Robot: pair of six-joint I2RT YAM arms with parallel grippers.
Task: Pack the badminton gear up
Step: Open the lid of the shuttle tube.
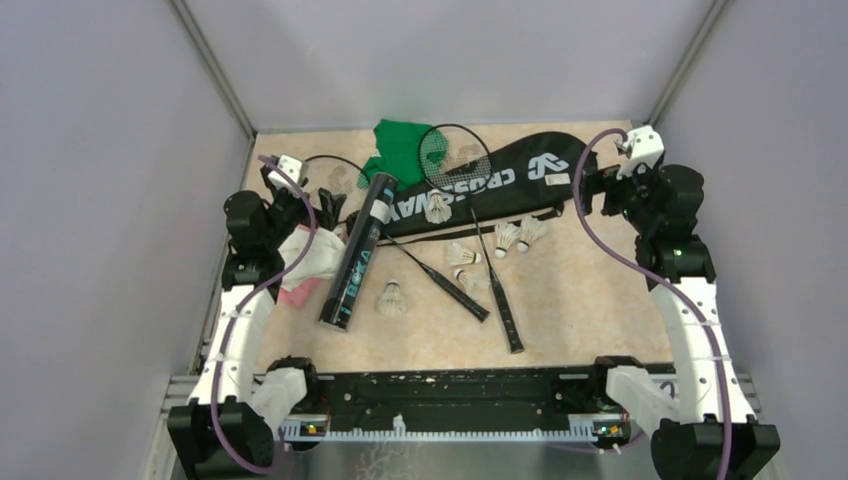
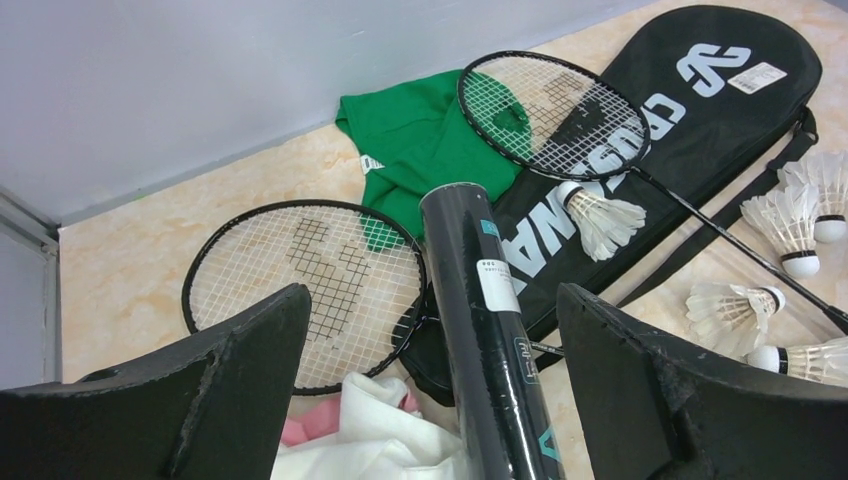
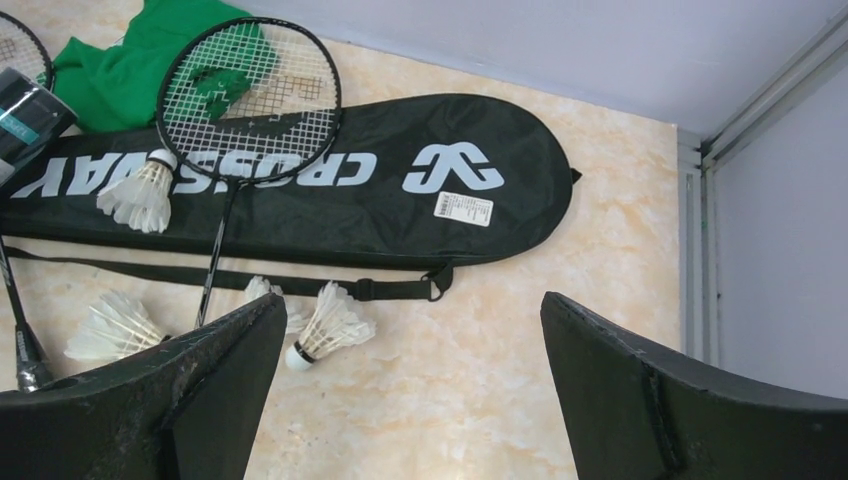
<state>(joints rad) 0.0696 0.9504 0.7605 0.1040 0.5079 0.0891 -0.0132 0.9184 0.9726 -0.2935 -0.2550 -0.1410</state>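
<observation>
Two thin black rackets lie with their handles close together right of centre, nearest the worktop's [image 1: 580, 300] front edge. One racket [image 1: 509, 322] runs straight back to a head that rests on the bag and the green cloth. The other racket [image 1: 455, 290] slants left and its shaft passes under the tube. Its head lies flat near the far left corner.

A lone white feather shuttlecock [image 1: 391, 299] sits just right of the tube's near end. The tube [image 1: 358, 252] is long and black with teal lettering, and it lies lengthwise left of centre with its far end on the bag's narrow end. White and pink cloths [image 1: 308, 262] are bunched against it on the side of the left edge.

Further back, a cluster of four shuttlecocks [image 1: 507, 238] lies just in front of the bag, and a sixth shuttlecock [image 1: 438, 208] rests on it.

The bag [image 1: 520, 175] is black with white "CROSSWAY" lettering, a logo and a small tag. It stretches from the centre toward the far right corner. The green cloth [image 1: 400, 145] is crumpled at the far edge.

The left claw [image 2: 430, 310] hangs over the tube's far end, jaws spread wide and empty. The right claw [image 3: 412, 305] hangs near the bag's broad end, likewise released.
</observation>
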